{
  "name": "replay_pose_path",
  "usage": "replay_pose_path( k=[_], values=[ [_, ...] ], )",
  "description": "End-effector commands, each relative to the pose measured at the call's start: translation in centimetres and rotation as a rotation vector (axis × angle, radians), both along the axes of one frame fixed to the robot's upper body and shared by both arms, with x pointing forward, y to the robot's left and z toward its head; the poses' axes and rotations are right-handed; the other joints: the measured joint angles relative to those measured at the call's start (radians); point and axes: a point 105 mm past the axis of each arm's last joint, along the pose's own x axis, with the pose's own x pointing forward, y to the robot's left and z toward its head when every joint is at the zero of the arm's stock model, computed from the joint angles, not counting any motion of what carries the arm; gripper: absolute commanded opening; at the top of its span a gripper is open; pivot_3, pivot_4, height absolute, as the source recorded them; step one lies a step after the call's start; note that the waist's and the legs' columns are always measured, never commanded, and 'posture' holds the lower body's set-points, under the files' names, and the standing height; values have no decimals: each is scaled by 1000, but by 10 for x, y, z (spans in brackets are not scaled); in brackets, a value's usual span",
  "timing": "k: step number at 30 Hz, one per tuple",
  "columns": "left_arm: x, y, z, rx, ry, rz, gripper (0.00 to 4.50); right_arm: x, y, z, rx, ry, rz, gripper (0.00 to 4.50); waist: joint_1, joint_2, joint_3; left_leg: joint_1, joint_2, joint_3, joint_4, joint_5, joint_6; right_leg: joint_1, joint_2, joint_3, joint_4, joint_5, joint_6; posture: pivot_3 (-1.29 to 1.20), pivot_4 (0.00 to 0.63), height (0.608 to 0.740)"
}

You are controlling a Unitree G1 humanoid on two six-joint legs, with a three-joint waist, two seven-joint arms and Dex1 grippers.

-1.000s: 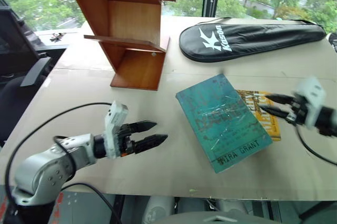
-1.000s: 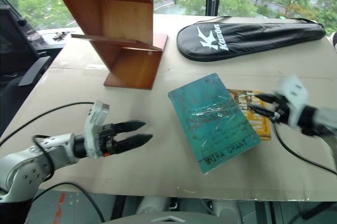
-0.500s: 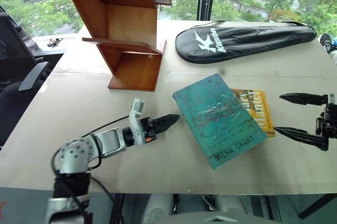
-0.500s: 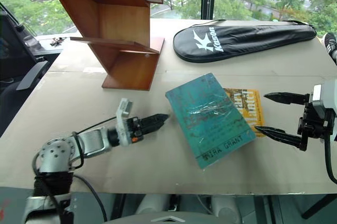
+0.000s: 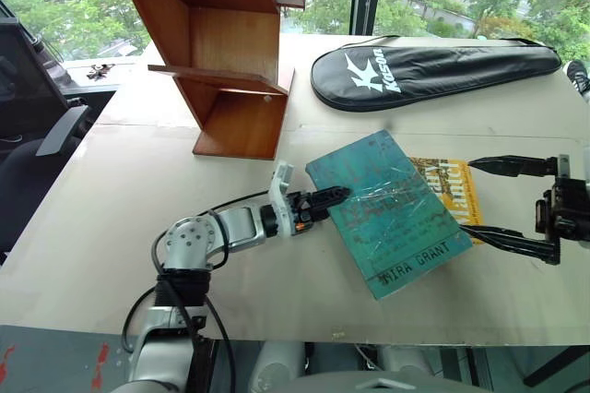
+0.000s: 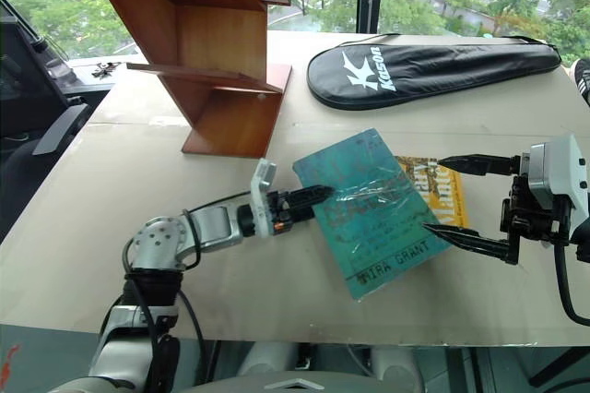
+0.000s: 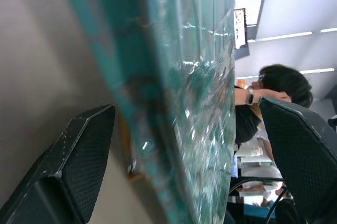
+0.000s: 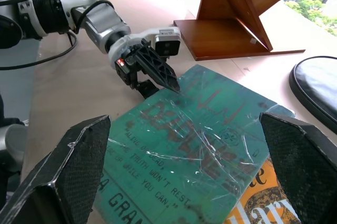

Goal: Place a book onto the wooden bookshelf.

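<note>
Your teal book point(image 5: 394, 211) lies flat on the table point(image 5: 111, 218), cover up, "MIRA GRANT" along its near edge, resting partly over a yellow book point(image 5: 449, 190); the wooden bookshelf point(image 5: 226, 52) stands well apart from it at the far left of the table, with a black racket bag point(image 5: 433, 70) lying beyond the books. Your left gripper point(image 5: 329, 199) is at the book's left edge; in the left wrist view its fingers point(image 7: 79, 155) stand apart with that edge between them, one finger low by the table and one over the cover; I cannot tell if either touches. Your right gripper point(image 5: 498, 197) hangs at the right side of the books, jaws spread wide, holding nothing.
</note>
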Motion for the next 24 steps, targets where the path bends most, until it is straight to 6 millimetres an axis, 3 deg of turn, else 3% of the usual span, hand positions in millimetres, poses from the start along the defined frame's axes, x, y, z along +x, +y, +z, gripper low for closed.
replay_pose_path(
  k=[1,8,12,17,20,21,24],
  values=[
    [-1,-5,-1,-26,0,-22,3259,-2,4,1,5,-32,-1,4500,0,0,0,0,0,0,0,0,0,0,0,0,0,0,0,0,150,740],
    [-5,12,12,-87,-64,12,40,1,6,-7,19,-24,-23,4500,-3,-1,1,0,0,0,0,0,0,0,0,0,0,0,0,0,150,740],
    [-20,40,45,-115,-200,29,12,4,5,-10,41,-19,-37,4500,-7,-2,1,0,1,0,0,0,0,0,0,0,0,0,0,0,150,740],
    [-34,68,113,-46,-478,9,12,12,0,-10,77,-27,-54,4500,-1,-3,2,-2,2,-1,-1,0,0,-4,0,0,1,0,0,0,150,740],
    [-36,76,178,189,-837,14,12,21,-2,-5,103,-48,-62,4500,5,-3,3,-3,2,-1,0,0,0,-4,-1,0,1,0,0,0,150,740],
    [-37,76,198,268,-953,22,12,24,-3,-3,108,-55,-67,4500,3,-10,6,-4,0,-1,0,0,0,-4,-3,0,-1,0,0,0,150,740],
    [-43,62,265,675,-1476,-15,12,36,-13,3,133,-86,-101,4500,-1,-15,11,-7,-1,-2,0,0,-1,-6,0,-2,-3,0,-1,0,150,740]
  ],
)
